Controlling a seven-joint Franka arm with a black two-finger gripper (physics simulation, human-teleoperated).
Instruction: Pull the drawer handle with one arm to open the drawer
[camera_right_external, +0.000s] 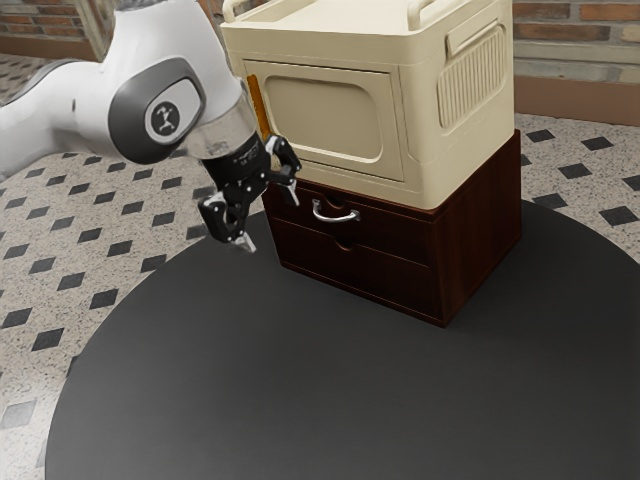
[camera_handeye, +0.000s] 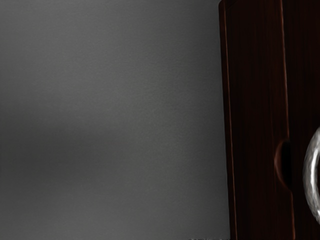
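On the upper drawer (camera_right_external: 388, 236), to the exterior view's right of my wide-spread, empty pincer (camera_right_external: 268, 217), sits the handle (camera_right_external: 336, 218); approaching misaligned, I could knock it or miss.

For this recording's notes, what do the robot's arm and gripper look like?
The Franka arm is white with rounded links, a dark grey joint cover bearing a round emblem, and a pale grey wrist section. The black gripper has two jointed fingers with light grey tips.
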